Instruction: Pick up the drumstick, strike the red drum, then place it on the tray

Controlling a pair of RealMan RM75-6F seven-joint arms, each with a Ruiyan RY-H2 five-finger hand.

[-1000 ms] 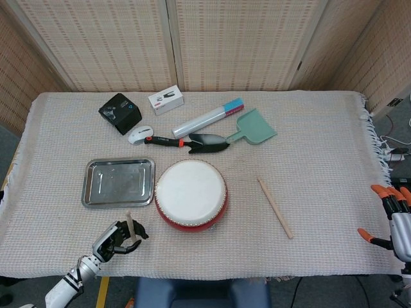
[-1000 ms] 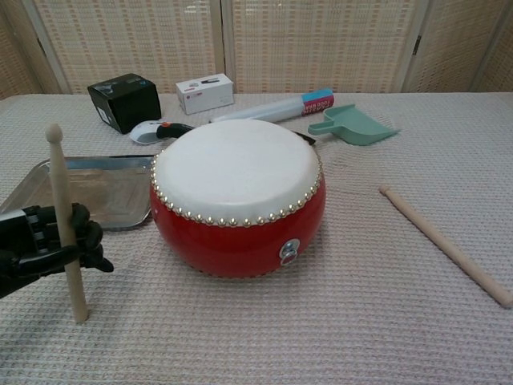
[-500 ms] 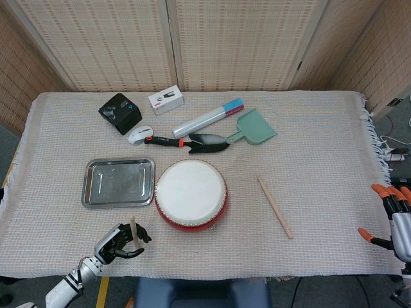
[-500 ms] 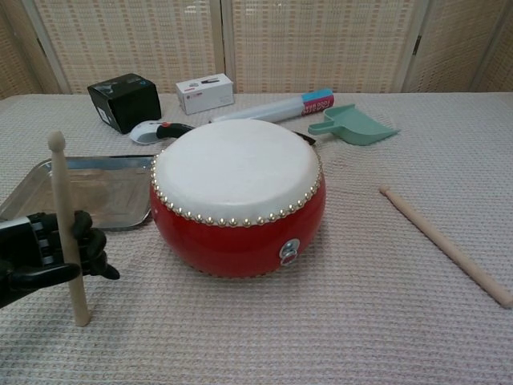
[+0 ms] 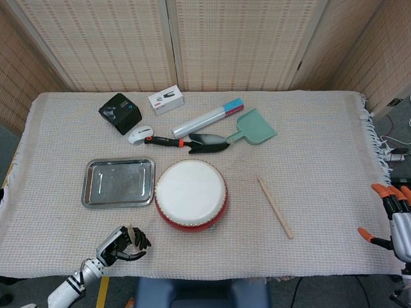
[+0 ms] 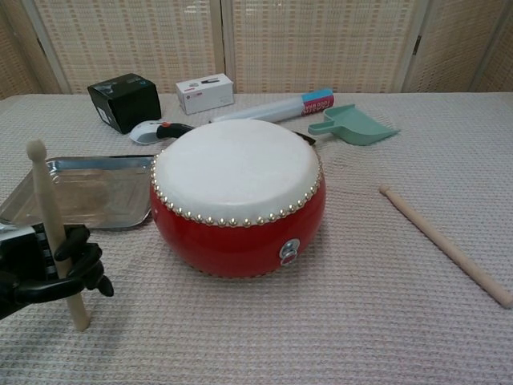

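My left hand grips a wooden drumstick near the front left edge of the table. The stick stands almost upright, rounded tip on top, leaning slightly left. The red drum with its white skin sits to the right of that hand, apart from the stick. The metal tray lies behind the hand, left of the drum, with nothing in it. My right hand hangs off the table's right edge, orange-tipped fingers apart and holding nothing.
A second drumstick lies flat right of the drum. Behind the drum lie a black trowel with an orange collar, a green scoop, a white tube, a white mouse, a black box and a white box.
My left hand has drawn back toward the front edge and a little right with the drumstick. The stick's tip has sunk and shifted left. The right hand has stayed still.
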